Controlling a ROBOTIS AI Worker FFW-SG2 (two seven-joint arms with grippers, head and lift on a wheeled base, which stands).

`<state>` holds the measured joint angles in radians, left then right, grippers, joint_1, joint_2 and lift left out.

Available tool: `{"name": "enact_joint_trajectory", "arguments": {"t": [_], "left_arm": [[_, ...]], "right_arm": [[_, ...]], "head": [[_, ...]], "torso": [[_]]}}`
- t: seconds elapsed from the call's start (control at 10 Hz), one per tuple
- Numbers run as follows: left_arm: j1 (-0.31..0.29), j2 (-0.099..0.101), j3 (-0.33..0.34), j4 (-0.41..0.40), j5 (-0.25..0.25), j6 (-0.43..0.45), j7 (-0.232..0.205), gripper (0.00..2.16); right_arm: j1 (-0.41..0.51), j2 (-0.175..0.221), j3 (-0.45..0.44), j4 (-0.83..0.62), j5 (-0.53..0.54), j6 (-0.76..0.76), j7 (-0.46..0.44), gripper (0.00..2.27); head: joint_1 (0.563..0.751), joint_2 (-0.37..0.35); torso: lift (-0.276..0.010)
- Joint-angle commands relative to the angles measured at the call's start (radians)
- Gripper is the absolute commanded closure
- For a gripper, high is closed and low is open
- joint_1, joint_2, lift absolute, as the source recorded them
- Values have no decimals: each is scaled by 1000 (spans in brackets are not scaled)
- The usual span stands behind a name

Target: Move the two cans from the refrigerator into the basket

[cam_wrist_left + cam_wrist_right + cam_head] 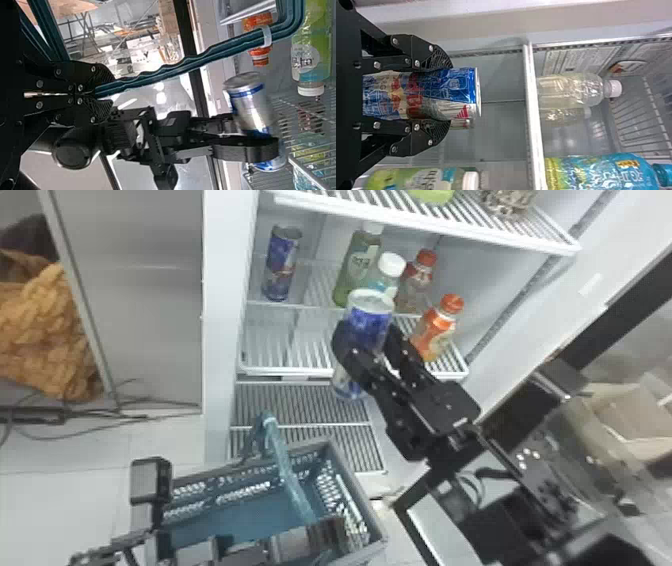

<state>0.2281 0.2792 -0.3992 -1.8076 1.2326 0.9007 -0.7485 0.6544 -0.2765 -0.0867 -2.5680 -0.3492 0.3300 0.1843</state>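
Note:
In the head view, my right gripper (371, 340) is shut around the middle of a blue-and-silver can (369, 310), held in front of the fridge's middle shelf. The right wrist view shows the can (451, 89) clasped between both fingers of that gripper (441, 93). A second can (281, 262) stands upright at the left of the shelf. Below, at the bottom of the head view, my left gripper (320, 532) is by the basket (352, 485). Seen from the left wrist, that gripper (97, 93) is shut on the basket's teal handle (178, 65).
Several bottles stand right of the second can, among them a green one (357, 265) and an orange one (439, 327). An upper wire shelf (425, 227) crosses above them. The fridge's left wall (225, 315) rises beside the shelves.

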Motion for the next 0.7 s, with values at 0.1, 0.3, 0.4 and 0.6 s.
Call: {"name": "enact_joint_trajectory", "arguments": {"t": [0.1, 0.3, 0.4, 0.6], "left_arm": [[0, 0, 0, 0, -2, 0, 0, 1190], [0, 0, 0, 0, -2, 0, 0, 1190], [0, 0, 0, 0, -2, 0, 0, 1190], [3, -2, 0, 0, -2, 0, 0, 1190]], "right_arm": [[99, 14, -45, -84, -2, 82, 3, 898], [158, 28, -81, -123, -4, 146, 3, 898], [180, 30, -93, -138, -6, 173, 3, 898], [195, 48, -115, -121, -46, 210, 4, 898]], "head": [[695, -350], [695, -350], [695, -350], [695, -350]], "torso": [[-276], [-276], [-276], [-276]]}}
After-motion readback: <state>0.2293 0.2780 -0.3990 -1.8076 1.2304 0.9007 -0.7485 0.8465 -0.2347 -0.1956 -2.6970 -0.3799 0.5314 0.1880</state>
